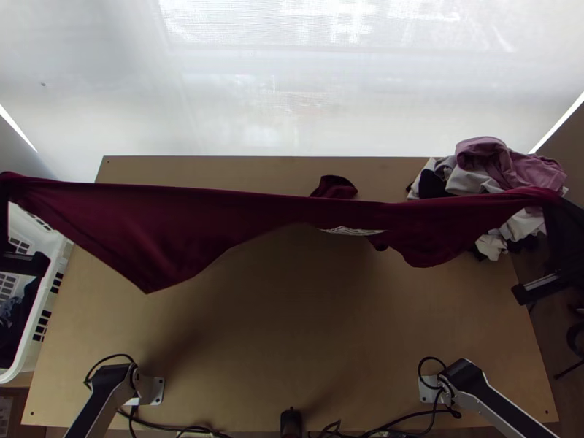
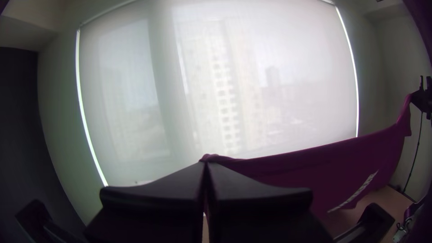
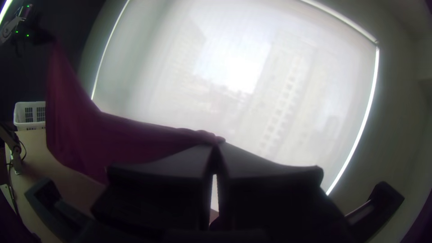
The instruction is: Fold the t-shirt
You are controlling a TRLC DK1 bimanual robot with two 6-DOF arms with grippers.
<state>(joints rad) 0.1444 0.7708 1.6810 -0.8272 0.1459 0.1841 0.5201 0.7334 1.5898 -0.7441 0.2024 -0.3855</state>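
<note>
T-shirt [image 1: 160, 233] strung L-R above table [image 1: 292, 350], L gripper [image 2: 205, 163] & R gripper [image 3: 217, 146] clamped on opp. ends, prob. needs lowering evenly nxt.

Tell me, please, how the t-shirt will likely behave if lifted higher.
The t-shirt is probably floppy, since its lower edge droops in loose points. It seems light, held up only at its ends. Free parts may swing, hanging unsupported.
</note>
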